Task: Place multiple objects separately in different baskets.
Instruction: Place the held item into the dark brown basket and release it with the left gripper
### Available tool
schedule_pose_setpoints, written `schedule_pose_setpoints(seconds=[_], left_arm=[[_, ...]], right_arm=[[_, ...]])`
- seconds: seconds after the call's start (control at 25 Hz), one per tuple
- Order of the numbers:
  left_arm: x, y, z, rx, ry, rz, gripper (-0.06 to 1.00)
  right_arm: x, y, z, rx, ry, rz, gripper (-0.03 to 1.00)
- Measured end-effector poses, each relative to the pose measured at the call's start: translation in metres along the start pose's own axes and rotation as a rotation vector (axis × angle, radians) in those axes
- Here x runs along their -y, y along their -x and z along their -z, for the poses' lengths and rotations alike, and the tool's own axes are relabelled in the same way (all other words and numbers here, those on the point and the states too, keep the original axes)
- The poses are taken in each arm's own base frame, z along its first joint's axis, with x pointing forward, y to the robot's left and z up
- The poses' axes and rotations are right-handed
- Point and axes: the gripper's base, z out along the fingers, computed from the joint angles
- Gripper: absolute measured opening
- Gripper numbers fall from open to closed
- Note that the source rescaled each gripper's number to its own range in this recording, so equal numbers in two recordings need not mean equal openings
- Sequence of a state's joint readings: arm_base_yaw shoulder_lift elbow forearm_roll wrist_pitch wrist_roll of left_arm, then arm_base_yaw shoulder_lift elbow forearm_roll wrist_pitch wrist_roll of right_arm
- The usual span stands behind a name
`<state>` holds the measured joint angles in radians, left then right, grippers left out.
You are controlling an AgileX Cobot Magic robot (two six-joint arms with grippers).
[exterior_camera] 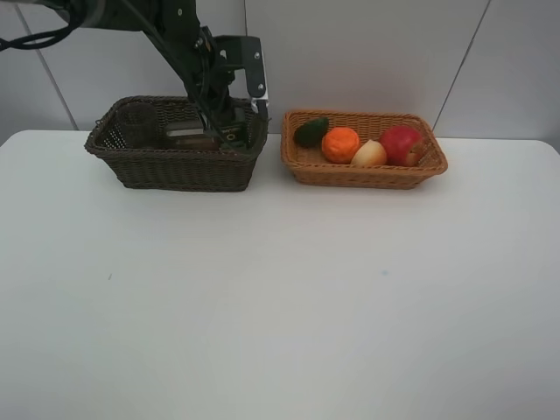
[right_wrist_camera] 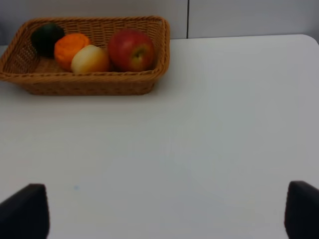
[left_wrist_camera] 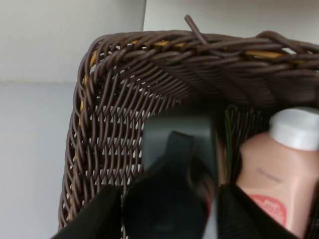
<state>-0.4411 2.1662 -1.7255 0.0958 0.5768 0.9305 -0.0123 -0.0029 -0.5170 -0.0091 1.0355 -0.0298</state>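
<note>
With the left gripper [left_wrist_camera: 169, 209] lowered into the dark brown basket [left_wrist_camera: 199, 47] at the bench's 11 o'clock, jaws astride the black square bottle [left_wrist_camera: 174, 149], whether it grips cannot be told. Release fully, then lift straight up, clear of the pink bottle [left_wrist_camera: 279, 174] just beside it. Both bottles' long axes appear to point toward the basket's right end wall; the right gripper [right_wrist_camera: 159, 214] is wide open and empty.

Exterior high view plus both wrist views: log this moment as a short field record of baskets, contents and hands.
dark basket: holds pink bottle and black bottle
tan basket: avocado, tangerine, peach, apple
left hand: inside dark basket, fingers either side of black bottle; grip unclear
right hand: open over bare table
</note>
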Motion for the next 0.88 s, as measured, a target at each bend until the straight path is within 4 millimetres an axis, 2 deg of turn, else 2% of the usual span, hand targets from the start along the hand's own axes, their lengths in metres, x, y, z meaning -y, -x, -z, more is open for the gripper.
schedule_pose_setpoints(seconds=[0.16,0.36,0.88], left_arm=[[-0.0016,0.0012,0.0,0.012,0.018,-0.062,0.58],[0.0045,-0.001,0.0001,-0.009,-0.05,-0.056,0.7],[0.0023,0.0022,0.0001,0.025,-0.025,-0.022,0.72]], right_arm=[[0.0,0.0,0.0,0.0,0.0,0.0,1.0],[0.0,0.0,0.0,0.0,0.0,0.0,1.0],[0.0,0.0,0.0,0.0,0.0,0.0,1.0]])
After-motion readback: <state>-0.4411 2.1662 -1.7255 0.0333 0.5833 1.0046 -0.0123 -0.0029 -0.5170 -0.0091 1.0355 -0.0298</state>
